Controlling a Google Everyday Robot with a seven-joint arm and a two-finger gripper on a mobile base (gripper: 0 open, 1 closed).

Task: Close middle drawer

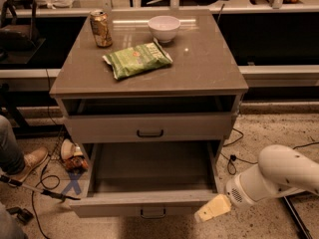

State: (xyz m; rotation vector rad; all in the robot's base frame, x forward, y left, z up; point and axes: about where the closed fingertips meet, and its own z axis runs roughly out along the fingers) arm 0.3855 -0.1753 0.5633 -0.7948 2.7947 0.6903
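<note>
One drawer stands pulled far out: the middle drawer (pixel 149 203), its front panel well forward of the cabinet (pixel 234 86) and its tray bare as far as I can see. The top drawer (pixel 109 128) above it stands partly open.

My claw (pixel 213 209) is low at the right front corner of the middle drawer, just beside the panel's right end. It holds nothing. Whether it is apart or together I cannot tell, and contact with the panel appears close but is not certain from this angle.

Hazards from this position:

1. Off-centre push. The claw is at the corner, well apart from the handle (pixel 153 213). Force applied here could twist the drawer on its runners and jam it partway.
2. Slip-off. A glancing contact could let the claw slide past the right end, so that the push misses the panel altogether.
3. Excess force. A hard shove could slam the drawer and jolt the cabinet. The can (pixel 100 28) and bowl (pixel 164 28) on top may shift or tip; the chip bag (pixel 137 59) is less at risk.
4. Cable snag. A cable (pixel 232 159) lies on the floor near my arm (pixel 279 176) and could catch as I advance.

Remedy, in my judgement: move toward the panel's centre and press slowly and squarely
</note>
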